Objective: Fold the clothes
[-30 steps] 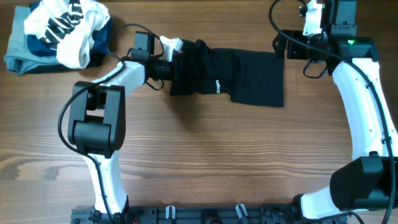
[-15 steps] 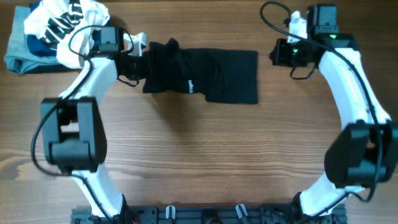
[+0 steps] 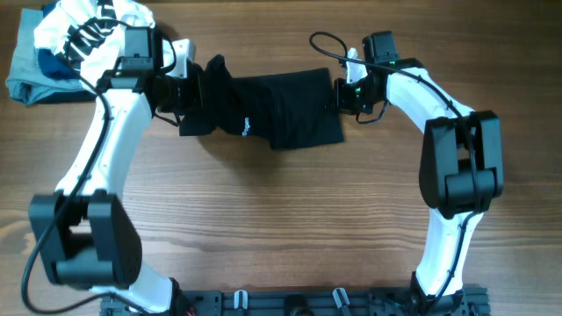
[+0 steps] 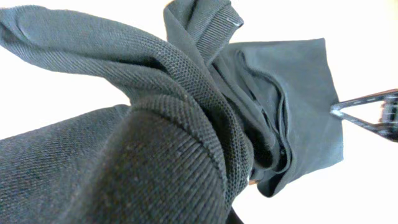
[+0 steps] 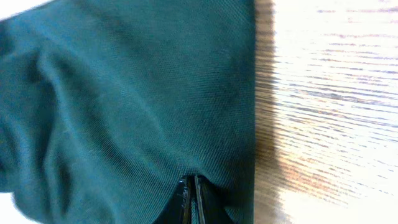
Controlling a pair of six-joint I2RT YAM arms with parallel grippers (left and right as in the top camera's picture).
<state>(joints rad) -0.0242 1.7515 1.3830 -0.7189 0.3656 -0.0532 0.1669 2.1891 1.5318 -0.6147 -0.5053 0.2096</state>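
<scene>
Black T-shirt (image 3: 281, 110) lies far-middle on table (image 3: 281, 219), L gripper (image 3: 187, 88) pinching its bunched left end, R gripper (image 3: 339, 93) pinching its right edge, so pull ends apart slow & even to flatten it w/o losing hold.

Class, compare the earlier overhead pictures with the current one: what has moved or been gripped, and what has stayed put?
The left gripper, shut on the bunched end of the black T-shirt, has dragged it to the left, toward the pile of garments. The right gripper swung in from the right and closed on the shirt's right edge. The pile has not moved.
</scene>
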